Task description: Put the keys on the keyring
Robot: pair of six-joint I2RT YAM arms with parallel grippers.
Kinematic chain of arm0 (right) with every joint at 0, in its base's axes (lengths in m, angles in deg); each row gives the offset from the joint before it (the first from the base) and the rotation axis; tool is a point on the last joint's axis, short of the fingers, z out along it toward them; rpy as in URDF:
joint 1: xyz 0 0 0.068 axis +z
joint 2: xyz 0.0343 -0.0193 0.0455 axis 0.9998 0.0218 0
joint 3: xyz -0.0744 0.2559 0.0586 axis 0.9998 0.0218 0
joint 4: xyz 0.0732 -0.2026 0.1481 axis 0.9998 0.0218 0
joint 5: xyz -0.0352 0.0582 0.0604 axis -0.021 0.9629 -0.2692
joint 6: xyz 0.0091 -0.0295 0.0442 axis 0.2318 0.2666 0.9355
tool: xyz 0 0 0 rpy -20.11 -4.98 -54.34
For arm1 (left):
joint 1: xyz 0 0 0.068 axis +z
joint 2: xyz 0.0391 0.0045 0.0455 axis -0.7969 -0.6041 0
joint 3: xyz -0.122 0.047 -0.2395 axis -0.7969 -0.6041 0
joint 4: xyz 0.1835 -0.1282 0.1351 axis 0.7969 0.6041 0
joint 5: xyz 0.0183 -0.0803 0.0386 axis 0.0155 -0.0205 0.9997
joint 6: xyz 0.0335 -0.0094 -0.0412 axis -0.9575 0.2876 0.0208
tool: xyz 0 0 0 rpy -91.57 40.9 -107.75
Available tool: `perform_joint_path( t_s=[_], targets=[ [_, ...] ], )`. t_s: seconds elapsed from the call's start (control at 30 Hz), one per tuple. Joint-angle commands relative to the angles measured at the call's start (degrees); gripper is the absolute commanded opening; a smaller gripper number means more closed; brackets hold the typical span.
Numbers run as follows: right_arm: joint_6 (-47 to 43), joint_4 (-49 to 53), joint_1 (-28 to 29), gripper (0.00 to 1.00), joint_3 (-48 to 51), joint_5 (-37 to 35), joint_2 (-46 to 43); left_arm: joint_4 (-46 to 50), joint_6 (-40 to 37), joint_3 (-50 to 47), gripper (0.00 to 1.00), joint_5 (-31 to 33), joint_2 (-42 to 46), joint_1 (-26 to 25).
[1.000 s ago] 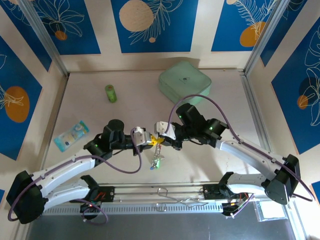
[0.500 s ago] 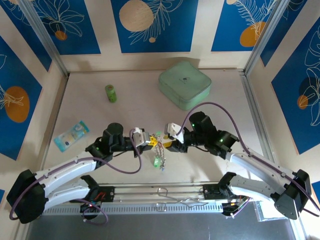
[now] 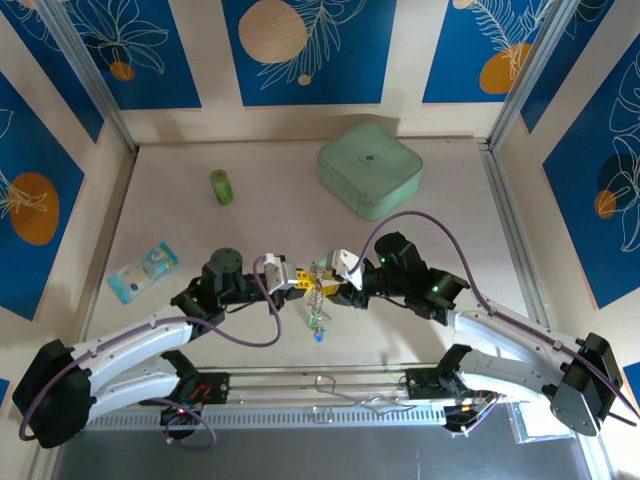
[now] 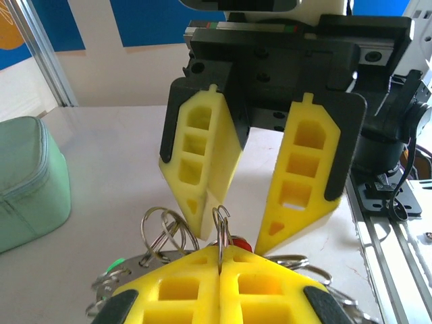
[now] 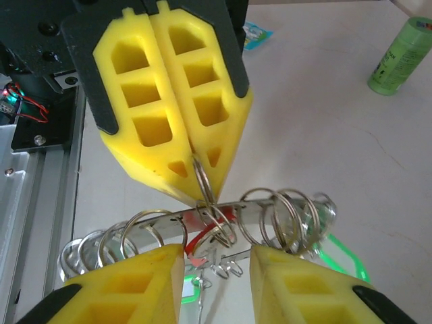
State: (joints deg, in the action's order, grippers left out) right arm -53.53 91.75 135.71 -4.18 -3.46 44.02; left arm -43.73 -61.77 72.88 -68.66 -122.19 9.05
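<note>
**Keyring pinched on the left, right jaws standing apart**

I am reading from the near edge outward. In the top view the keys [image 3: 318, 322] are hanging off the keyring [image 3: 318, 278] on its near side, in a short string over the table [image 3: 420, 330], a green tag [image 3: 318, 320] among them.

Just behind, the two grippers are meeting tip to tip at mid-table. The left gripper [image 3: 290, 280] is clamping tight: on its wrist camera the yellow fingers [image 4: 182, 290] are pressing together on one small wire loop of the keyring [image 4: 165, 233]. The right gripper [image 3: 335, 285] is standing released, with its fingers [image 5: 135, 283] apart on either side of the keyring [image 5: 270, 209] and gripping nothing. A red tag [image 5: 216, 216] is showing just under the left gripper [image 5: 199, 192].

Further left, a pale blue packet [image 3: 143, 270] is lying flat. Beyond it a green cylinder [image 3: 221, 187] is standing upright, and a green box [image 3: 370, 170] is sitting near the back wall, well apart from the grippers.
</note>
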Motion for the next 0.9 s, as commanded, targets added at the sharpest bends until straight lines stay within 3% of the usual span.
perform_joint_path(
  t_s=[0.0, 0.23, 0.67, 0.87],
  targets=[
    [-0.9, -0.8, 0.6, 0.31, -0.2, 0.9, 0.4, -5.6, 1.8, -0.2, 0.0, -1.5, 0.9, -0.5],
    [-0.8, -1.0, 0.9, 0.28, -0.9, -0.7, 1.2, -6.9, 2.6, -0.4, 0.0, -1.2, 0.9, -0.5],
    [-5.1, 6.1, 0.9, 0.0, -3.1, -4.2, 1.0, -6.8, 1.3, 0.5, 0.0, -1.6, 0.7, -0.4],
    [-6.1, 8.8, 1.5, 0.0, -3.9, -3.6, 3.7, -9.0, 1.3, 0.5, 0.0, -3.0, 0.5, -0.5]
  ],
)
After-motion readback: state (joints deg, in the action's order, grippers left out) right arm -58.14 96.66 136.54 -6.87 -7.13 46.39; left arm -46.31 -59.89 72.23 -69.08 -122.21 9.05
